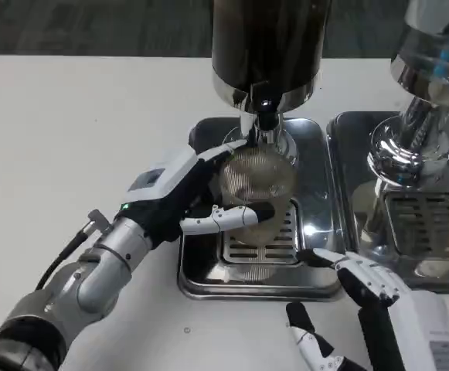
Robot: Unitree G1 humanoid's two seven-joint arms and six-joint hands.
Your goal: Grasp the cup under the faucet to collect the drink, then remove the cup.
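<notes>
White table (69,139); cup (256,179) between open left hand (179,197) fingers (228,217).

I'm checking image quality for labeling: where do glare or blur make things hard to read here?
Head view: bright glare on the chrome drip tray and the right-hand faucet; the ribbed clear cup between the left robot hand's open fingers looks hazy, its contents unclear; the dark dispenser shows little detail; the right robot hand is sharp.
</notes>
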